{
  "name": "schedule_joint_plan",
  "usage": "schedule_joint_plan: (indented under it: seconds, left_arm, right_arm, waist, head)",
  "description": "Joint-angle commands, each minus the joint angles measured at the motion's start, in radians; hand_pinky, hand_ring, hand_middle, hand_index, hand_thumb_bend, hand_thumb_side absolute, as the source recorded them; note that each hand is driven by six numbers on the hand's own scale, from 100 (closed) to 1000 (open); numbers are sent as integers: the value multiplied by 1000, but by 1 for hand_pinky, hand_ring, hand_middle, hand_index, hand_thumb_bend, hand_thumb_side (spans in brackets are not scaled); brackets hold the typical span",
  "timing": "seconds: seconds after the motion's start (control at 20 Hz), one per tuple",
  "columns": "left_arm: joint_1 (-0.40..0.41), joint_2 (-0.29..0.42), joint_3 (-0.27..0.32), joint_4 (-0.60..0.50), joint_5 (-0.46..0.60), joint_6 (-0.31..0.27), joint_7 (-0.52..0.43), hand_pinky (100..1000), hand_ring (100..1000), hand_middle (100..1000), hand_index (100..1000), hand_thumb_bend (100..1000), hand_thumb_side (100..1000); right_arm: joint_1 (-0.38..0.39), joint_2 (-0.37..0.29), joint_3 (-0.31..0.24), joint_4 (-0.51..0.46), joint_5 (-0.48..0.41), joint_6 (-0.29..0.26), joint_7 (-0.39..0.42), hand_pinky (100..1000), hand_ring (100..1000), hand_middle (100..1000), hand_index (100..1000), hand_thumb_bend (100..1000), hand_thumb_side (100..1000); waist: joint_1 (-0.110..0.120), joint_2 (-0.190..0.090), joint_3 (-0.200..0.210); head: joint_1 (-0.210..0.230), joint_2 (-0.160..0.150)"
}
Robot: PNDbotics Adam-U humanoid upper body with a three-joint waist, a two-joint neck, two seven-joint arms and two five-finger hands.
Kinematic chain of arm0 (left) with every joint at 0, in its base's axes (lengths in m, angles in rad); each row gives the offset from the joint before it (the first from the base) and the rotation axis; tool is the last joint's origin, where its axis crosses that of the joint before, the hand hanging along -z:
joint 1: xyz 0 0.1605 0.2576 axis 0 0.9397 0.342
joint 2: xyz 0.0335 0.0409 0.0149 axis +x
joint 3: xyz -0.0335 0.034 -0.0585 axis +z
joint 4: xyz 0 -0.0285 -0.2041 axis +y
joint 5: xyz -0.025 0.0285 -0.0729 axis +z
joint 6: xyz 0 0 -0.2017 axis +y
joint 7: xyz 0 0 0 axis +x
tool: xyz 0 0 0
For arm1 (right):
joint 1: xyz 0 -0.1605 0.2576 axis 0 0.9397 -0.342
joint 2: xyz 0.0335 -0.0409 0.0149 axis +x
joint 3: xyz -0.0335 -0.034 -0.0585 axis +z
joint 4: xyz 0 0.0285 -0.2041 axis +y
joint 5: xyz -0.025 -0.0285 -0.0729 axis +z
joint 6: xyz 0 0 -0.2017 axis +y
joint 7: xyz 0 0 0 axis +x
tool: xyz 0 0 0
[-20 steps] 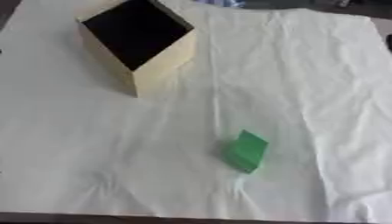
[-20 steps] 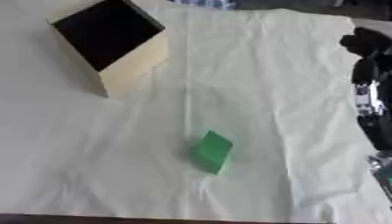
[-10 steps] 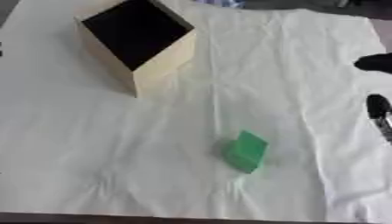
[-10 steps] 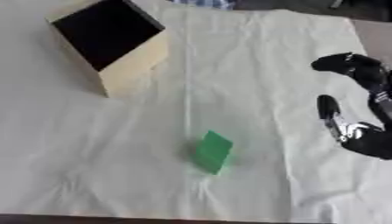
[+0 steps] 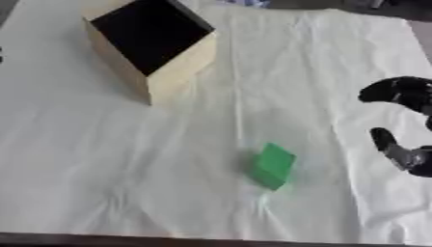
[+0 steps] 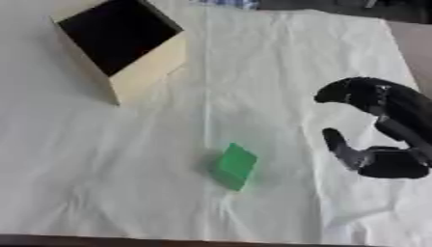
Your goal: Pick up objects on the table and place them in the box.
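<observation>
White cloth (image 6: 278, 58) on table; right hand (image 6: 380, 130) spread, thumb and fingers apart, right of green block (image 6: 234, 166); box (image 6: 127, 46) far left.

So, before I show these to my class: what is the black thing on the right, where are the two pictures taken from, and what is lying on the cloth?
Both pictures come from one stereo camera in a humanoid robot's head, looking down at a table: its left eye and its right eye, at the same moment. The black shape is the robot's right hand, open and holding nothing, reaching in from the right. Its left hand is out of view. On the white cloth lie a green block, near the front, and an open, empty-looking box at the far left. The hand is to the block's right and is not touching it.
</observation>
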Motion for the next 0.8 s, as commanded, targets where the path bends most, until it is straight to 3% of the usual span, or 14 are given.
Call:
schedule_joint_plan:
  seconds: [0.05, 0.45, 0.8]
  left_arm:
    - [-7, 20, -5, -15, 4, -1, -7, 572, 583, 759, 744, 271, 684]
    - [-9, 18, -12, -15, 11, -2, -16, 571, 582, 759, 743, 269, 685]
    - [-10, 15, -17, -15, 17, -2, -22, 570, 582, 760, 743, 267, 687]
  right_arm:
    - [-34, -65, 23, -15, -43, 17, 50, 833, 845, 798, 868, 100, 819]
    - [-149, -76, 92, -15, -79, -3, 162, 850, 869, 825, 895, 108, 749]
    - [-224, -52, 146, -15, -68, -26, 266, 869, 896, 824, 925, 269, 661]
  waist:
    - [1, -16, 2]
    - [0, -13, 16]
    - [-4, -12, 26]
  head:
    - [-8, 7]
    - [-21, 6]
    - [-30, 9]
